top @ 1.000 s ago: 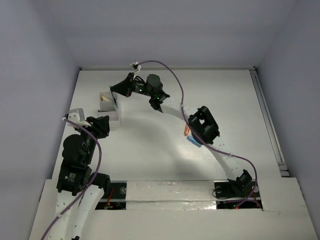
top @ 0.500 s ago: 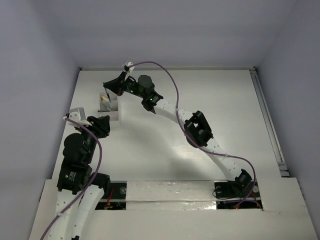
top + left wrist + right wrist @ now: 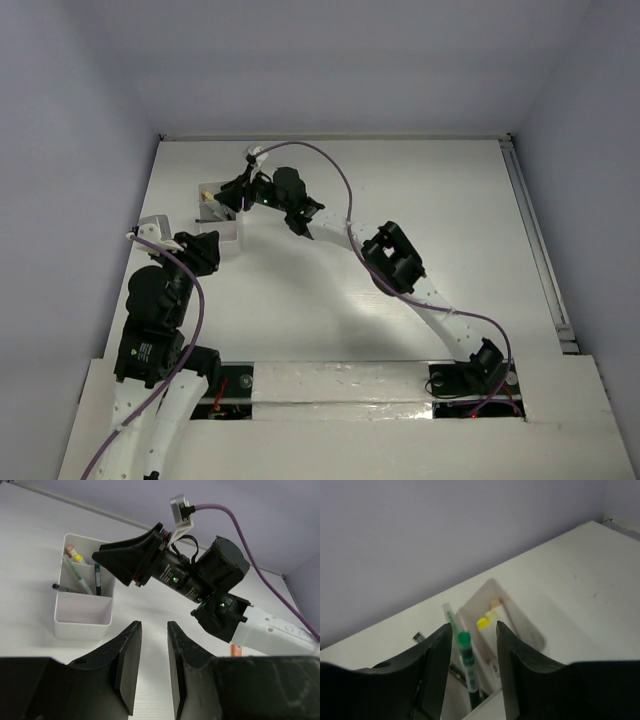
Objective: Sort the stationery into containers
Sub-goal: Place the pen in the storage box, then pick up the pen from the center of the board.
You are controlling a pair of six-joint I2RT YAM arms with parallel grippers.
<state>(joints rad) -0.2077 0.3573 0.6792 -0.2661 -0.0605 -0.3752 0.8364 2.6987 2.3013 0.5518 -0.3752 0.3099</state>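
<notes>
The white container (image 3: 226, 238) stands at the left of the table. My right gripper (image 3: 228, 196) hangs over its middle compartment with the jaws open (image 3: 472, 630). A green-capped pen (image 3: 466, 652) stands loose and blurred between the fingers, its lower end in the container (image 3: 522, 625). In the far compartment lie a yellow-ended stick (image 3: 484, 622) and a pink-ended stick (image 3: 495, 603). In the left wrist view the container (image 3: 82, 627) holds several pens and sticks. My left gripper (image 3: 153, 627) is open and empty, just near of the container. An orange marker (image 3: 235, 650) lies under the right arm.
A dark pen (image 3: 62, 587) pokes out over the container's left wall. The right arm (image 3: 395, 262) arches across the middle of the table. The left arm (image 3: 155, 300) stands along the left edge. Grey walls close in the table on three sides.
The right gripper came down and left over the container and opened, letting go of the green-capped pen. The right arm now covers the markers on the table. The left arm has not moved.
</notes>
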